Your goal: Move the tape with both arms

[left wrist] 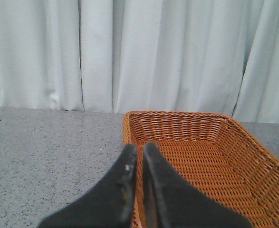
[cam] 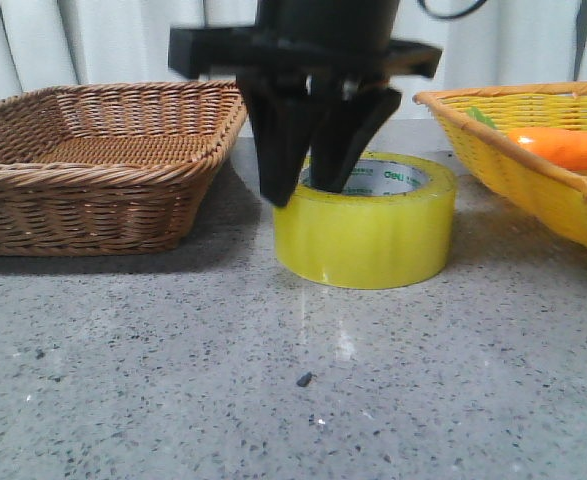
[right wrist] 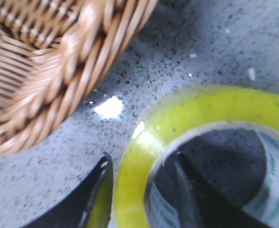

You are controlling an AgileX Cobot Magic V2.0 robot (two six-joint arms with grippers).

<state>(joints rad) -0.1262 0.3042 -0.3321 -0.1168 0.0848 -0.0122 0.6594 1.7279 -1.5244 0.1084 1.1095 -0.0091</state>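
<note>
Fingers of my right gripper point(cam: 308, 190) straddle the near-left wall of the tape point(cam: 373, 235), one black finger outside the roll, the other down inside its white core; spread, not yet clamped as far as I can judge. My left gripper point(left wrist: 138, 154) hangs over the brown wicker basket point(left wrist: 196, 152), its fingers pressed together and holding nothing. The tape lies flat on the grey speckled table point(cam: 293, 390), between the brown basket on the left and a yellow basket point(cam: 533, 180) on the right that holds a carrot point(cam: 563, 147). I judge the roll stiff and fairly light, its glossy yellow side likely slick; pinching through the wall, core to outer face, looks the surest hold. The brown basket's rim sits near the outer finger, but nothing blocks a straight lift.
</note>
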